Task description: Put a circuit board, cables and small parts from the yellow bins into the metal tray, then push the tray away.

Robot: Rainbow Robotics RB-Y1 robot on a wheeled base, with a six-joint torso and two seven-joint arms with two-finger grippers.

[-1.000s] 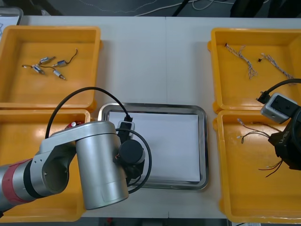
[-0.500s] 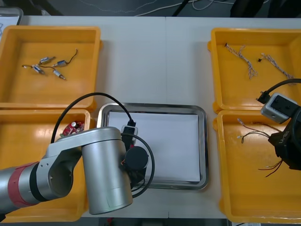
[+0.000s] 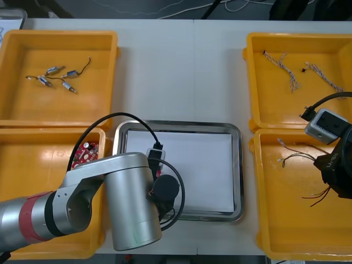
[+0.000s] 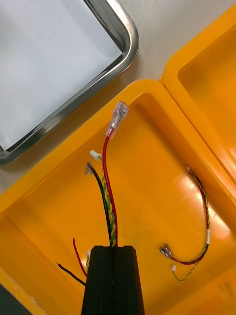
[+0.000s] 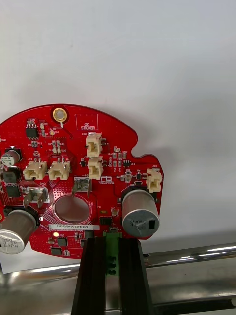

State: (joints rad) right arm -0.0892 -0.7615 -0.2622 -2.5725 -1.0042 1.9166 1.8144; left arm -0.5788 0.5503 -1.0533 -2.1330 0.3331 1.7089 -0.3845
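Observation:
In the left wrist view my left gripper [image 5: 112, 240] is shut on the edge of a round red circuit board [image 5: 83, 177]. The board hangs over the white inside of the metal tray [image 5: 187, 256], just past its near rim. In the front view the left arm [image 3: 129, 203] covers the tray's [image 3: 237, 165] front left part. My right gripper [image 4: 112, 247] is shut on a cable of red and twisted green and yellow wires [image 4: 108, 167] over the near right yellow bin [image 4: 147, 113]. A black cable [image 4: 98, 189] runs into the fingers beside it.
Another red board [image 3: 87, 151] lies in the near left bin. Small metal parts [image 3: 55, 80] sit in the far left bin, twisted blue and white cables [image 3: 286, 69] in the far right one. More cables [image 3: 294, 157] lie near the right arm [image 3: 335, 165].
The left arm has slid right and toward the table's near edge over the tray, uncovering more of the near left bin. The right arm has not moved.

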